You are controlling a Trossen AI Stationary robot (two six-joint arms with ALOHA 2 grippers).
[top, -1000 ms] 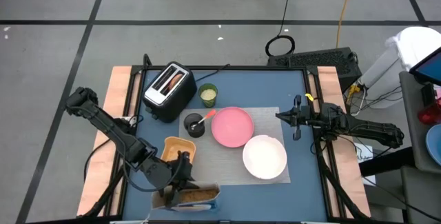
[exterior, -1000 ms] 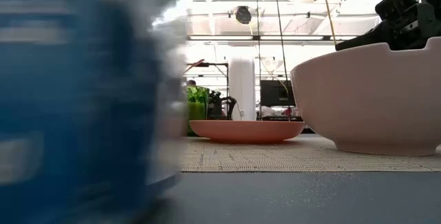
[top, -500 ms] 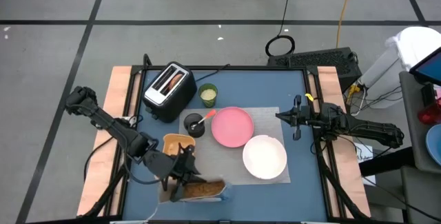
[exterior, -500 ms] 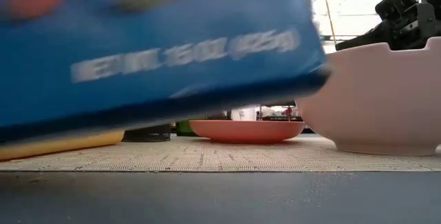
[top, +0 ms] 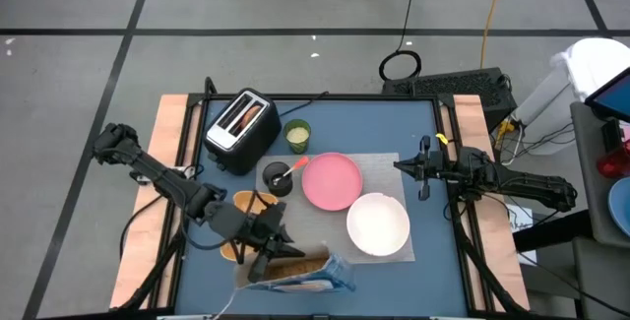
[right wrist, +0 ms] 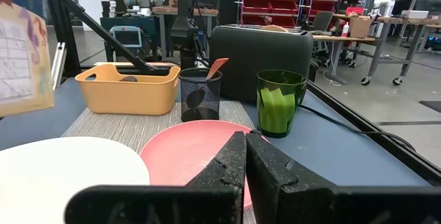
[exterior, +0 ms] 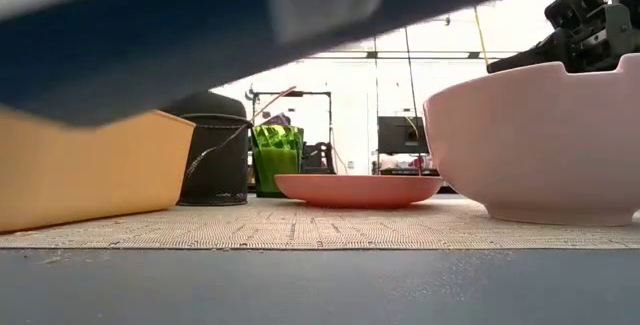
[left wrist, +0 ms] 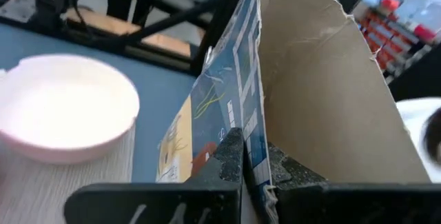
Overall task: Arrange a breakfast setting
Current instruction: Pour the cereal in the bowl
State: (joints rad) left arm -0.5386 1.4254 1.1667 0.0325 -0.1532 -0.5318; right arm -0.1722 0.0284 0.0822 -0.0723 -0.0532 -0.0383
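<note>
My left gripper [top: 266,244] is shut on a blue cereal box [top: 300,273], held in the air over the table's near edge, left of the white bowl [top: 378,224]. The box shows as a blue blur in the low view [exterior: 250,15]. The bowl and the pink plate [top: 331,180] stand on the grey mat [top: 335,217]. A spoon [top: 295,165] stands in a black mesh cup [top: 279,177]. My right gripper [top: 399,165] is shut and empty, right of the plate. The cereal itself is in view inside the box. My left gripper pinches one wall of the box [left wrist: 256,156] between its two fingers. One finger [left wrist: 231,158] lies on the blue printed face and the other [left wrist: 289,172] on the bare brown cardboard side. The box is lifted clear and tipped over, its torn open end [top: 340,279] up and toward the yellow tray.
A yellow tray [top: 248,212] sits on the mat's left end, partly under my left arm. A black-and-silver toaster [top: 239,128] with a brown bagel half [top: 248,115] stands at the far left, a green cup [top: 297,136] beside it.
My left gripper has risen and gone toward the table's right edge, toward the bowl, with the box. The box stood low at the near edge, has been lifted clear and has tipped, its open end now pointing up and toward the yellow tray.
</note>
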